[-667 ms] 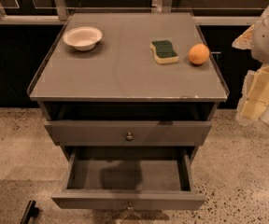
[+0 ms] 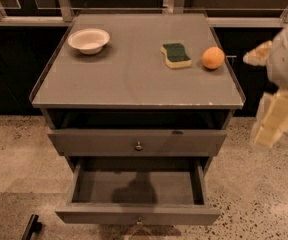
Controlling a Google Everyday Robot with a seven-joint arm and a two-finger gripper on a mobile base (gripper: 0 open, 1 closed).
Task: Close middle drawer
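The middle drawer [image 2: 136,213] is pulled far out at the bottom of the camera view. It has a low grey front panel, a small round knob [image 2: 139,219] and a bare grey inside [image 2: 134,186]. The drawer above it [image 2: 136,142] is shut, with its own knob [image 2: 138,145]. My gripper [image 2: 264,134], cream and white, hangs at the right edge of the view. It is beside the cabinet's right front corner, apart from both drawers and well above the open drawer's front.
On the cabinet's grey top [image 2: 134,79] are a white bowl [image 2: 89,40] at the back left, a green and yellow sponge [image 2: 175,54] and an orange [image 2: 213,57] at the back right. Speckled floor [image 2: 14,154] surrounds the cabinet. A dark object [image 2: 31,227] lies at the lower left.
My gripper has come down a little at the right edge. The middle drawer has not moved.
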